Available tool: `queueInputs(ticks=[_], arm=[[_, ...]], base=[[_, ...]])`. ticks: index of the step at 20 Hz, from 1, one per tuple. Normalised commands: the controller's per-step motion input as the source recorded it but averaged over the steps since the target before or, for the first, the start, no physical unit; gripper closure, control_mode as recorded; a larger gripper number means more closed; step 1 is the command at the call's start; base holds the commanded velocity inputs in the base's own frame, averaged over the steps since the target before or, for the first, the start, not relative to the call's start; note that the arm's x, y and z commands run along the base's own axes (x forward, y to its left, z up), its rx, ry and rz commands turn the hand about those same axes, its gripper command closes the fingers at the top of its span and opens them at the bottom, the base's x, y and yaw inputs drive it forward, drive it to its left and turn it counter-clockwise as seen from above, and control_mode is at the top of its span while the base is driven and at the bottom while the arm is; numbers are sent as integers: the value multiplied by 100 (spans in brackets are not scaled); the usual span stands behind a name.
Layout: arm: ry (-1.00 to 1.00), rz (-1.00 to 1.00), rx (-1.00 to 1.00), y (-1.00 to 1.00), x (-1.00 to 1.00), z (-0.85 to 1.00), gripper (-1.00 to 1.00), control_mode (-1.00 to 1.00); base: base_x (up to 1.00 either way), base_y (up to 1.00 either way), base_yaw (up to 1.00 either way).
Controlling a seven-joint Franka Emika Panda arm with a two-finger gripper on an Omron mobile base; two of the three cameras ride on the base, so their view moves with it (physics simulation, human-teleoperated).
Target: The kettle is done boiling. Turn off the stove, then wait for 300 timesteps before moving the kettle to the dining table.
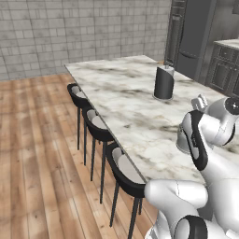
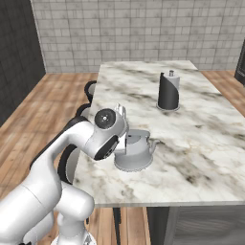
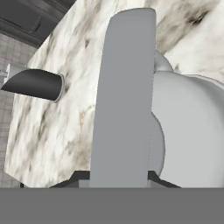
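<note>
Marble dining table [image 2: 206,158] carries kettle [image 2: 136,153] nr its front-left corner, gripper [image 2: 125,141] clamped on handle; let go gently, lift straight up w/o tipping.

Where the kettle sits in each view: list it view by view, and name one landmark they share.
Left base view: kettle at the right edge, on the dining table, mostly behind the arm.
Right base view: kettle just right of centre, on the near part of the table, spout pointing right.
Hand view: kettle at right, its flat handle running up the middle.
Shared landmark: the black cylinder with a white top.
</note>
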Motion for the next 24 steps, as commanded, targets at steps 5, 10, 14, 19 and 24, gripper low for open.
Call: queueInputs(ticks=[5, 10, 14, 19, 24], arm=[[0, 6, 0, 7, 18, -12, 100, -100], [0, 7, 0, 2, 24, -13, 100, -100], [0, 7, 0, 1, 24, -15, 100, -100], [0, 6, 0, 2, 24, -16, 100, -100], [0, 6, 0, 3, 25, -16, 100, -100]], base=[[0, 0, 0], [0, 0, 0], [0, 0, 0], [0, 0, 0], [0, 0, 0]])
